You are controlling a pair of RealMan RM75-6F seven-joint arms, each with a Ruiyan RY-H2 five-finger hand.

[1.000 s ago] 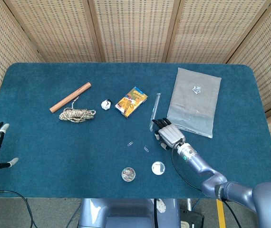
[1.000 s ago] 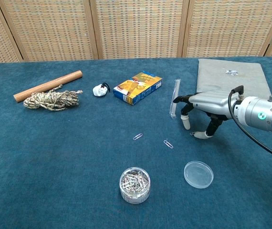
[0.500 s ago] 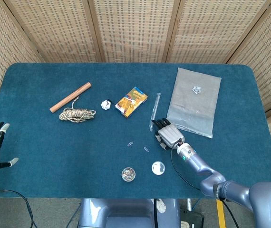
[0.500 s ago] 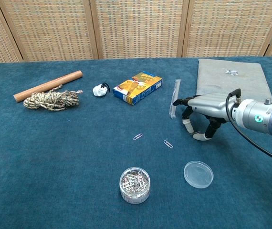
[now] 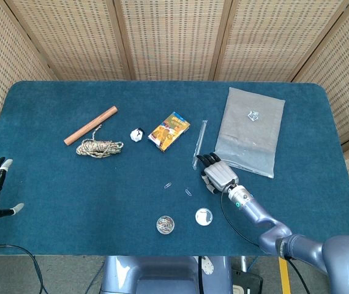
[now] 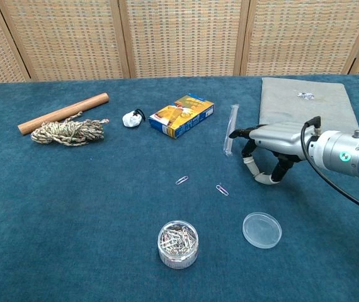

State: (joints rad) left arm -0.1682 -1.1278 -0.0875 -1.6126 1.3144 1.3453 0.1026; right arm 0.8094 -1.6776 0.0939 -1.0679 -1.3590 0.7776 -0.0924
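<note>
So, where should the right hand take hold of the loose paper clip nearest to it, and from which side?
The paper clip lies flat on the cloth, so probably only a pinch from straight above works, across its narrow width near the middle. The right hand hovers close by, fingers curled down, pinching another paper clip.

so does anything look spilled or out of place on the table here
Yes: two paper clips lie loose on the cloth, outside the open clip jar, whose lid lies beside it.
</note>
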